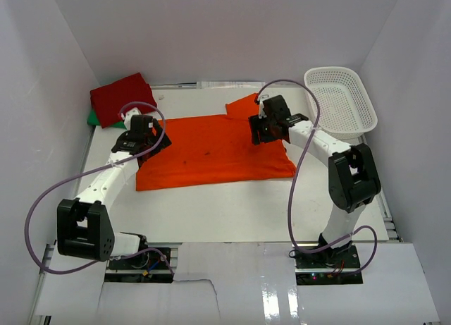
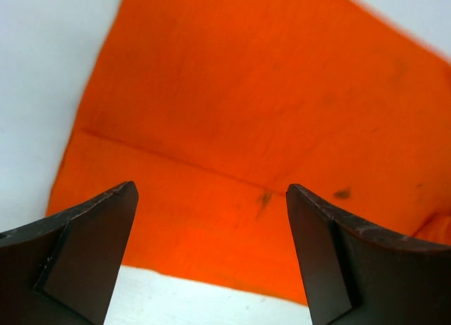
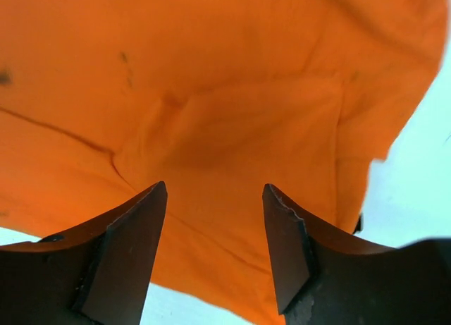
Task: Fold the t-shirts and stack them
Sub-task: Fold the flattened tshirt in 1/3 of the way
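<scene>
The orange t-shirt [image 1: 211, 152] lies spread flat in the middle of the table, one sleeve [image 1: 243, 106] sticking out at the back. My left gripper [image 1: 151, 140] hovers over its left edge, jaws wide open; the left wrist view shows the orange t-shirt [image 2: 239, 106] and bare table between the left gripper's [image 2: 211, 191] tips. My right gripper [image 1: 262, 133] hangs over the shirt's right back part, open, with wrinkled orange t-shirt cloth [image 3: 232, 127] under the right gripper's [image 3: 214, 189] tips. The red t-shirt [image 1: 121, 98] sits folded at the back left on the green t-shirt [image 1: 94, 118].
A white mesh basket [image 1: 342, 99] stands at the back right, leaning against the wall. White walls close in the table on three sides. Purple cables loop from both arms.
</scene>
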Controlling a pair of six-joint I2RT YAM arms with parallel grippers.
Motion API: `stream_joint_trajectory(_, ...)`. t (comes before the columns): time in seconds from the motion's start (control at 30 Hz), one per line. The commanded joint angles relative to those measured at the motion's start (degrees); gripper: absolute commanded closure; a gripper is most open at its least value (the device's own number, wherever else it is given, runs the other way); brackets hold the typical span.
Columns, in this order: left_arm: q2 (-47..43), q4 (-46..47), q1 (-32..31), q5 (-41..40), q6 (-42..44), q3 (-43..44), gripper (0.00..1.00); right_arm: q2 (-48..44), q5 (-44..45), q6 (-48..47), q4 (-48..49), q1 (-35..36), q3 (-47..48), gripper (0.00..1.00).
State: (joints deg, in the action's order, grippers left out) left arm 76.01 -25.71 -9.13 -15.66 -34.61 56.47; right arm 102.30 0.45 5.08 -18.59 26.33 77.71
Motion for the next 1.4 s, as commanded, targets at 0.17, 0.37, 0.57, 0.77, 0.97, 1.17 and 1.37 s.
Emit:
stream_joint_trajectory(0.17,-0.77,3.38,-1.86,-0.25,-5.02,-7.77,0.02,1.94,4.12,3.88,-3.82,1.97,-4.58,0.47)
stream_joint_trajectory(0.37,-1.04,5.85,-2.12,-0.42,-6.87,-10.85,0.02,1.15,4.65,4.32,-3.65,2.33,-8.45,0.75)
stream_joint_trajectory(0.57,2.21,8.83,-2.91,-1.13,-8.63,-14.18,0.02,0.62,7.19,4.67,-3.91,2.94,-10.82,0.72)
stream_joint_trajectory(0.77,5.46,12.61,-4.23,-1.92,-9.42,-16.83,0.02,-1.22,9.22,4.76,-4.35,3.03,-14.25,0.69)
stream_joint_trajectory(0.97,8.71,16.13,-5.99,-2.53,-9.86,-18.93,0.02,-3.25,11.76,5.73,-4.87,2.85,-19.08,0.67)
stream_joint_trajectory(1.17,6.98,15.52,-10.12,-3.94,-11.61,-23.15,0.02,-5.52,12.74,7.05,-7.34,2.94,-22.86,0.66)
stream_joint_trajectory(1.37,-0.50,8.86,-12.49,-2.36,-13.72,-23.86,0.02,-10.89,13.35,9.06,-11.55,3.03,-25.85,0.65)
